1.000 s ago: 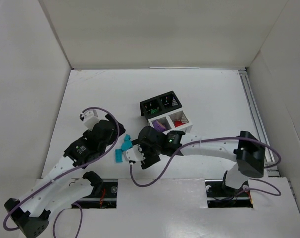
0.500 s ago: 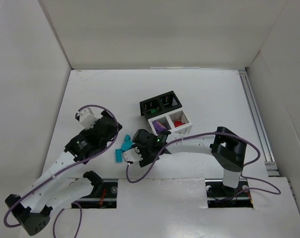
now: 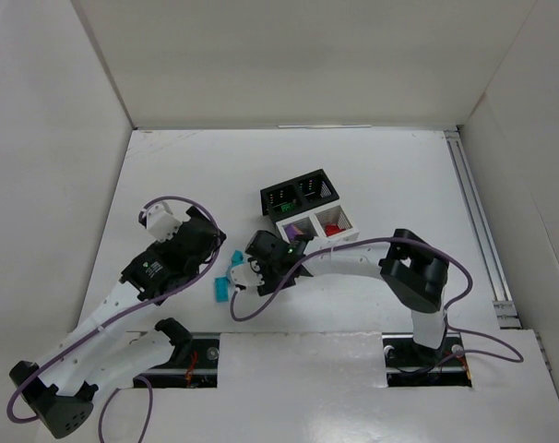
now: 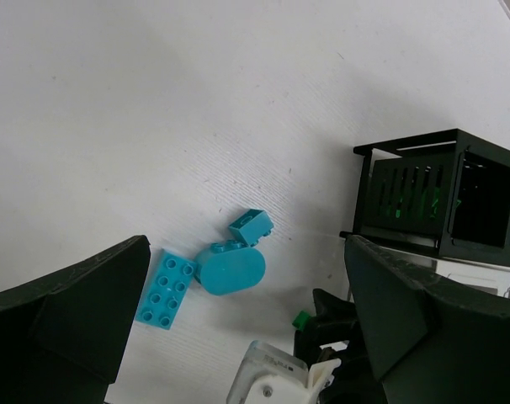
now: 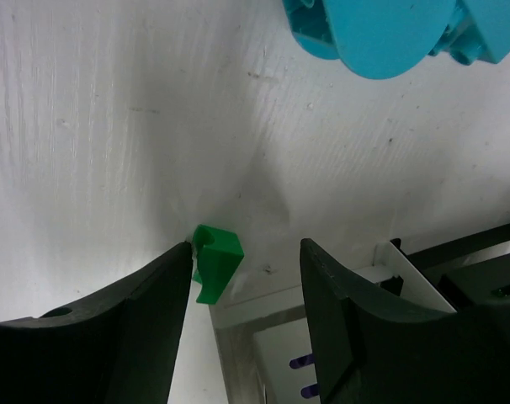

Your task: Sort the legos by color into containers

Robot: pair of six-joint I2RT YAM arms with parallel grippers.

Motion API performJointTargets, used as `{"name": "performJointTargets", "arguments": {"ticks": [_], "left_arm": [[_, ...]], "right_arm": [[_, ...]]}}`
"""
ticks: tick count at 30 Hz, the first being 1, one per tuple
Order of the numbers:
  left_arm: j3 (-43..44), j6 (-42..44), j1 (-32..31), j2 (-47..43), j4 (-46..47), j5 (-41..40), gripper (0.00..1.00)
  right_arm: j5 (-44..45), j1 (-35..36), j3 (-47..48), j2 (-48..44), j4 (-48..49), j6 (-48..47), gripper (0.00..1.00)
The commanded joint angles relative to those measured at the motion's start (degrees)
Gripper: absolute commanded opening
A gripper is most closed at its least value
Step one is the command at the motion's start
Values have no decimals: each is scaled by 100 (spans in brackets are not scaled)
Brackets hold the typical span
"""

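**A:** What is seen from above?

**B:** The left gripper (image 3: 215,242) is held over the table (image 3: 169,166), left of the teal legos (image 3: 231,272). The right gripper (image 3: 241,280) is found just beside them, near the white bin (image 3: 342,242). The black bin (image 3: 296,197) is set against it.

**A:** And from the left wrist?

**B:** Its jaws are spread wide and empty. Three teal pieces are seen lying beneath.

**A:** From the right wrist?

**B:** The jaws are parted around a green lego (image 5: 215,263) on the table by the white bin's corner. It is touched by one finger only and is not gripped.
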Motion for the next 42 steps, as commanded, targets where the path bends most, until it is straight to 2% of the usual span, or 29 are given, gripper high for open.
{"name": "performJointTargets", "arguments": {"ticks": [1, 7, 14, 21, 25, 29, 33, 34, 37, 42], "left_arm": [[196, -160, 15, -72, -240, -292, 100], [196, -161, 15, -125, -241, -346, 100], [196, -161, 15, -72, -241, -399, 100], [135, -30, 15, -20, -83, -328, 100], [82, 137, 15, 42, 242, -144, 100], [-128, 348, 15, 244, 628, 101, 100], [-357, 839, 339, 499, 1278, 733, 100], [-419, 1102, 663, 552, 1410, 918, 100], [-638, 1508, 1034, 719, 1912, 1622, 100], [-815, 1860, 1088, 1122, 2579, 2096, 100]], "right_arm": [[73, -37, 219, 85, -170, 116, 60], [20, -37, 219, 191, -232, 168, 52], [-270, -37, 219, 139, -285, 168, 26], [-911, -37, -1, -501, 136, 168, 14], [-1062, -37, -115, -1135, 382, 107, 12], [-624, -37, -115, -1759, 453, 160, 12], [-622, -555, 69, -2181, 568, 265, 12], [-683, -843, 156, -2182, 672, 265, 12], [-684, -1327, 437, -2173, 726, 265, 12], [-745, -1847, 1018, -1621, 726, 318, 13]]}}
